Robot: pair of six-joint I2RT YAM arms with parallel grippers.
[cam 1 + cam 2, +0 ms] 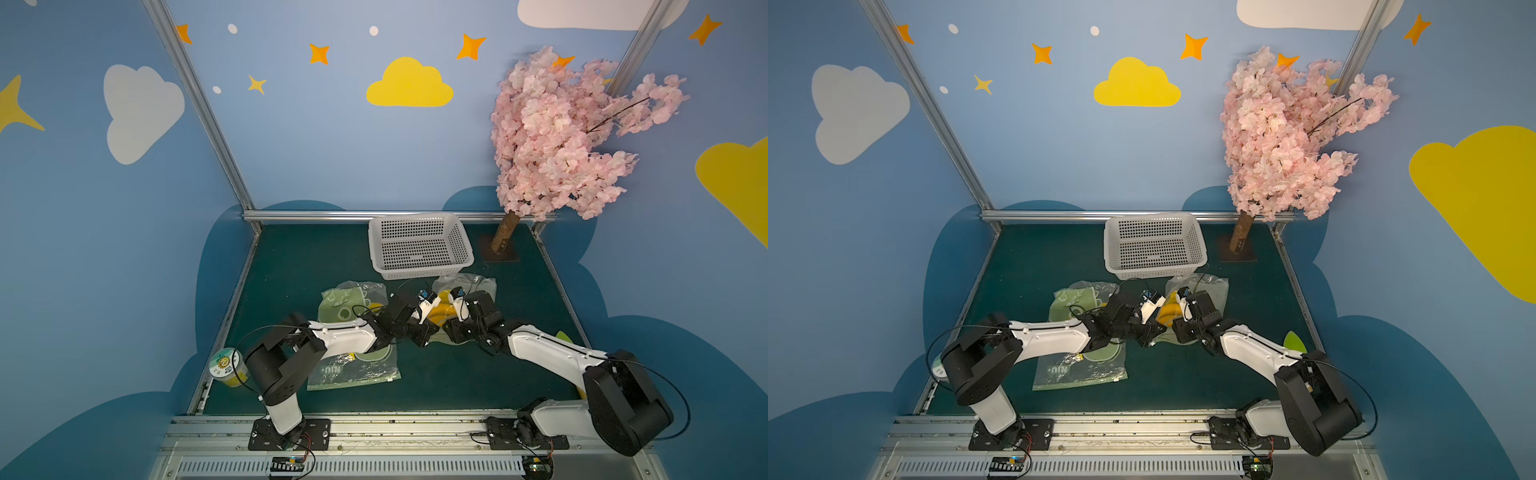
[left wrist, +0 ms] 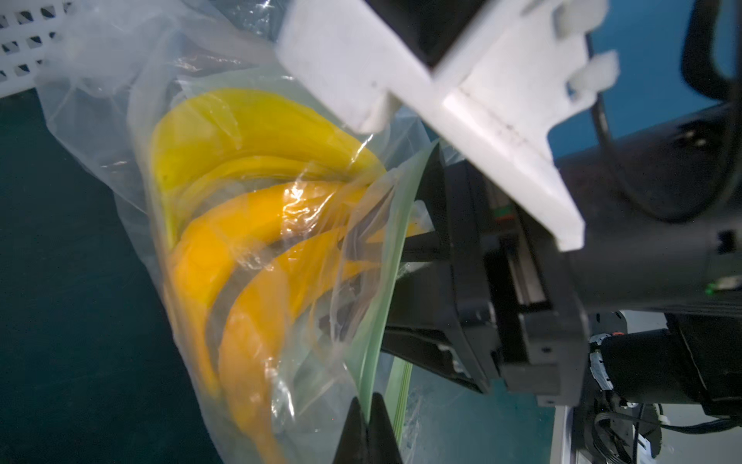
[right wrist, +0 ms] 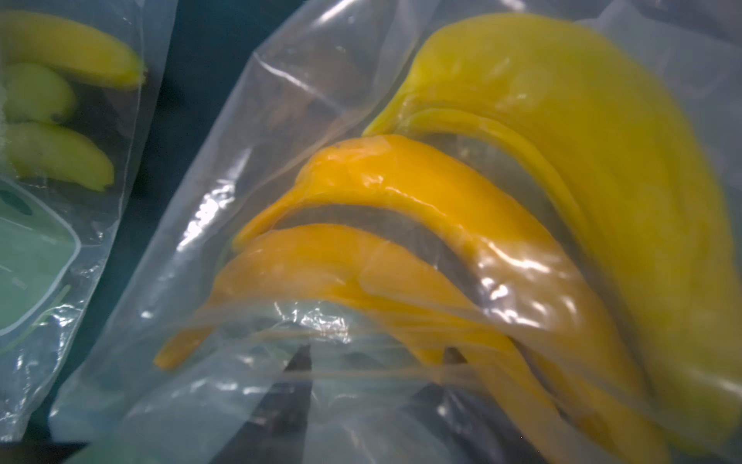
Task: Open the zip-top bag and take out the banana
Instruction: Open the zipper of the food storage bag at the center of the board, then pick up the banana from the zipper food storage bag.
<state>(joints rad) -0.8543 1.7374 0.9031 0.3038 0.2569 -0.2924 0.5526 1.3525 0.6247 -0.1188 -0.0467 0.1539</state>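
In both top views the zip-top bag [image 1: 478,284] [image 1: 1212,284] lies on the green table [image 1: 498,374], just in front of the white basket [image 1: 463,241]. The banana [image 1: 442,312] [image 1: 1169,311] shows yellow through the bag's film. The left gripper [image 1: 428,336] and the right gripper [image 1: 451,330] meet at the near end of the bag, side by side. From here we cannot tell how their jaws stand. A second bag [image 1: 353,299] with a green print lies just to the left.

In the left wrist view the left gripper [image 2: 367,418] has its jaws pressed together on the green zip strip at the bag's [image 2: 100,120] mouth. The banana [image 2: 225,249] sits wholly inside. Across the mouth we see the right gripper's black fingers [image 2: 425,244] spread wide, reaching toward the opening.

In the right wrist view the right gripper [image 3: 377,357] shows two dark tips through the clear film, well apart and clamping nothing that we can make out. The banana [image 3: 401,193] lies just beyond them, inside the bag [image 3: 241,140]. The second bag [image 3: 60,225] is off to one side and holds bananas of its own.
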